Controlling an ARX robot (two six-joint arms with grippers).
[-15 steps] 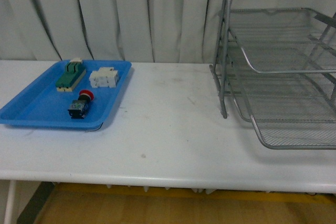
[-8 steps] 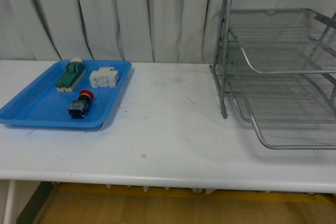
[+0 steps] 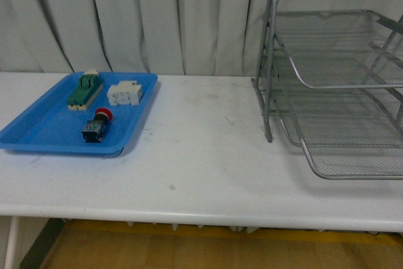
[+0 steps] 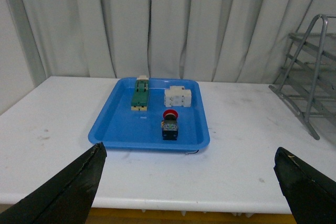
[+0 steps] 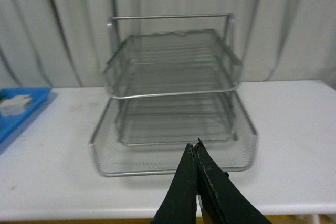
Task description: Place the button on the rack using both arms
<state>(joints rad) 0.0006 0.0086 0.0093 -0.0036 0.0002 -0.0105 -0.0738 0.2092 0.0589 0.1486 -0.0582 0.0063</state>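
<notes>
The small push-button with a red mushroom cap on a dark black-blue blocky body (image 3: 96, 125) lies on its side in the flat blue plastic tray (image 3: 39, 129), near the tray's front rim, with the cap turned toward the curtain. Just behind it in the same tray sit a white terminal block (image 3: 123, 93) and a green-and-cream switch block (image 3: 85, 91), both apart from it. The tray rests at the left of the white surface (image 3: 201, 162). A bare stretch of that surface separates it from the silver wire-mesh two-tier rack (image 3: 334, 86) standing at the right. The left hand (image 4: 189, 150) is spread wide, its black fingers (image 4: 68, 190) framing the tray from the near side and well apart from the button. The right hand (image 5: 193, 148) is pressed together, empty, facing the rack's lowest tier. In the front view everything lies as it did a second ago — nothing has shifted.
</notes>
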